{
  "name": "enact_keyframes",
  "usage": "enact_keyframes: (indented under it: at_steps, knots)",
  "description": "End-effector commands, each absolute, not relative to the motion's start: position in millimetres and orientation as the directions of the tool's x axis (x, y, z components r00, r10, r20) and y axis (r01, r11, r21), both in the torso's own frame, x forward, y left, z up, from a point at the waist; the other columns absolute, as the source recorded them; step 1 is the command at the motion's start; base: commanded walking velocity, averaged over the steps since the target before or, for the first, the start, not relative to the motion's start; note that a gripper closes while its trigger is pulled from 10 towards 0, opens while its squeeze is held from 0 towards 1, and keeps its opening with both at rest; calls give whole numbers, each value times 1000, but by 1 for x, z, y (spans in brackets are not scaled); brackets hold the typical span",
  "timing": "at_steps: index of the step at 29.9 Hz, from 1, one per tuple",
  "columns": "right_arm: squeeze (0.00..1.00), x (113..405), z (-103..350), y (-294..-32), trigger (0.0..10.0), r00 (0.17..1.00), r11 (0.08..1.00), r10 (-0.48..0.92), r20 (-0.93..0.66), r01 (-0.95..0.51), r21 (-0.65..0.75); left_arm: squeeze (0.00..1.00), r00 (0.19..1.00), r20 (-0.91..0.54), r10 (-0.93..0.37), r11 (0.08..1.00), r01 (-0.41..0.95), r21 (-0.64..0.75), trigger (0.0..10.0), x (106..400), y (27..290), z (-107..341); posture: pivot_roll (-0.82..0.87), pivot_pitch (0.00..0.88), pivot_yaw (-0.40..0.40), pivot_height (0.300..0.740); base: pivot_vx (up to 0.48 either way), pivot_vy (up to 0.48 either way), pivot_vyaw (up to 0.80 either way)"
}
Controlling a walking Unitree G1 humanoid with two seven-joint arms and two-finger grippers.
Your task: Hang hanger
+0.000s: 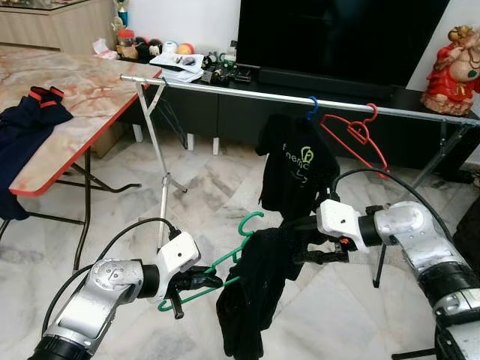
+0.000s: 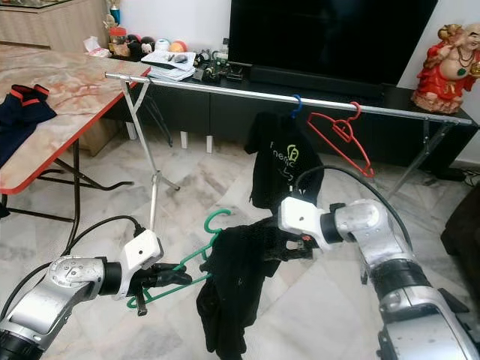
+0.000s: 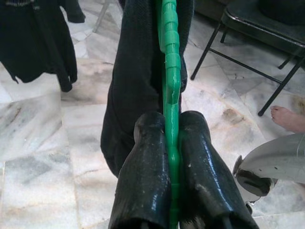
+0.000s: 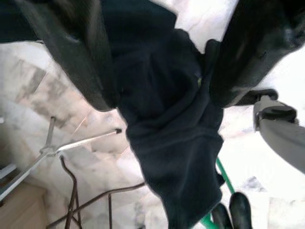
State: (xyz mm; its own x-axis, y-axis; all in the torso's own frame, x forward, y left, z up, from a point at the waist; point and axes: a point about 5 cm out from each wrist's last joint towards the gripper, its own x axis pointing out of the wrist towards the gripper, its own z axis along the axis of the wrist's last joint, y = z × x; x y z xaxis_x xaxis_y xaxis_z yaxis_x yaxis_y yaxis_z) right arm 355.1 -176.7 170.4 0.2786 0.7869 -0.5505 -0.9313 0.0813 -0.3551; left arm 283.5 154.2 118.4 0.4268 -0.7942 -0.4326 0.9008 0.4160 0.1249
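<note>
Silver clothes rail [image 1: 247, 91] on splayed legs over the marble floor [image 1: 210, 195], black printed t-shirt [image 1: 296, 169] hanging from it on a blue hook, empty red hanger [image 1: 356, 135] just beside, marble-patterned surface [image 1: 71, 94] with red edge at left, dark garment [image 1: 26, 120] draped on it

Bare rail [image 1: 225, 89] left of hung shirt [image 1: 295, 171]

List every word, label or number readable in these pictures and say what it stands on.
Black T-shirt hanging on the rail: a green leaf-shaped logo with pale lettering beside it, too blurred to read for certain.
Papers on the TV cabinet: print too small to read.
No readable text on the green hanger, the dark garment or the red hanger.
</note>
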Motion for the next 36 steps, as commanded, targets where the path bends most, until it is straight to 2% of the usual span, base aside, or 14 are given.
enact_keyframes:
  at_steps: [1, 2, 7, 13, 20, 21, 23, 32, 33, 34, 35, 36]
  knots:
    - [1000, 359, 180, -172, 10000, 300, 84, 809, -505, -910, -405, 0, 411, -401, -818, 392, 910, 133, 1373, 283, 149, 125, 107, 33, -81, 740, 0, 0, 0]
    - [0, 360, 183, -168, 10000, 286, 82, 834, -472, -910, -407, 0, 406, -402, -820, 388, 912, 129, 1373, 282, 148, 125, 110, 33, -81, 740, 0, 0, 0]
    - [0, 359, 179, -167, 10000, 270, 69, 833, -483, -917, -394, 0, 397, -406, -823, 380, 917, 125, 1373, 281, 147, 125, 110, 33, -81, 740, 0, 0, 0]
    - [0, 352, 160, -162, 10000, 185, 0, 821, -541, -946, -324, 0, 376, -405, -834, 357, 926, 124, 1412, 280, 143, 127, 114, 27, -81, 740, 0, 0, 0]
    - [0, 352, 154, -159, 10000, 161, -4, 822, -546, -958, -288, 0, 361, -407, -839, 339, 932, 129, 1451, 278, 142, 128, 115, 24, -87, 740, 0, 0, 0]
    - [0, 351, 149, -153, 10000, 145, -7, 824, -547, -964, -265, 0, 340, -410, -846, 310, 940, 140, 1882, 276, 139, 131, 122, 23, -89, 740, 0, 0, 0]
    - [0, 350, 147, -151, 10000, 136, -15, 821, -555, -966, -259, 0, 327, -415, -849, 293, 945, 146, 2000, 275, 138, 132, 127, 22, -92, 740, 0, 0, 0]
    - [0, 349, 139, -144, 10000, 113, -17, 823, -557, -975, -223, 0, 282, -437, -854, 240, 959, 150, 1922, 270, 135, 134, 130, 15, -97, 740, 0, 0, 0]
    - [0, 348, 138, -143, 9255, 106, -18, 825, -556, -977, -213, 0, 281, -438, -854, 239, 959, 151, 2000, 270, 135, 134, 131, 13, -96, 740, 0, 0, 0]
    - [0, 348, 138, -143, 9255, 106, -18, 825, -556, -977, -213, 0, 281, -438, -854, 239, 959, 151, 2000, 270, 135, 134, 131, 13, -96, 740, 0, 0, 0]
    - [0, 348, 138, -143, 3608, 100, -18, 827, -553, -979, -204, 0, 283, -439, -853, 238, 959, 154, 2510, 270, 135, 134, 130, 10, -96, 740, 0, 0, 0]
    - [0, 348, 137, -144, 0, 90, -20, 830, -551, -982, -190, 0, 286, -441, -851, 240, 958, 157, 9294, 270, 135, 134, 130, 10, -96, 740, 0, 0, 0]
